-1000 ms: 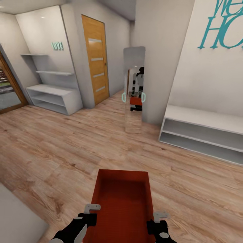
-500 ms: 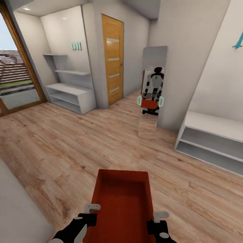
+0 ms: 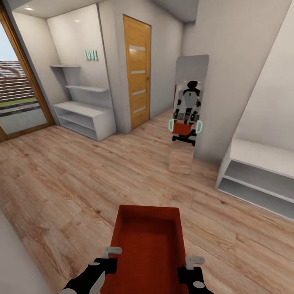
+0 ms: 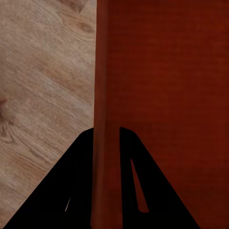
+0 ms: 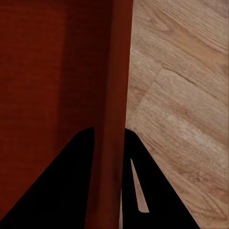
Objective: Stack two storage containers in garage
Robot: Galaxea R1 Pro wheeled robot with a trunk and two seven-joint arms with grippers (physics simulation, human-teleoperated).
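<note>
Left pincer (image 3: 109, 258) is clamped on the left wall of the orange-red bin (image 3: 148, 249), and in the left wrist view its dark fingers (image 4: 76, 186) sit one either side of that thin wall, pressed against it. Right pincer (image 3: 191, 265) does the same on the opposite wall, one finger inside the bin and one finger (image 5: 138, 186) outside over the planks. The bin (image 4: 162, 95) hangs level between the two arms, open side up, nothing inside, carried above the light wood floor (image 3: 73, 179) right in front of the robot. Ahead, a tall mirror (image 3: 188, 110) leans against the wall corner and shows the robot with the bin in its arms. To the left of the mirror stands an orange wood door (image 3: 137, 71) with frosted strips, shut. Further left, white shelves (image 3: 83, 116) fill an alcove beside a wood-framed glass door (image 3: 18, 94). A low white shelf unit (image 3: 261, 175) lines the right wall.
</note>
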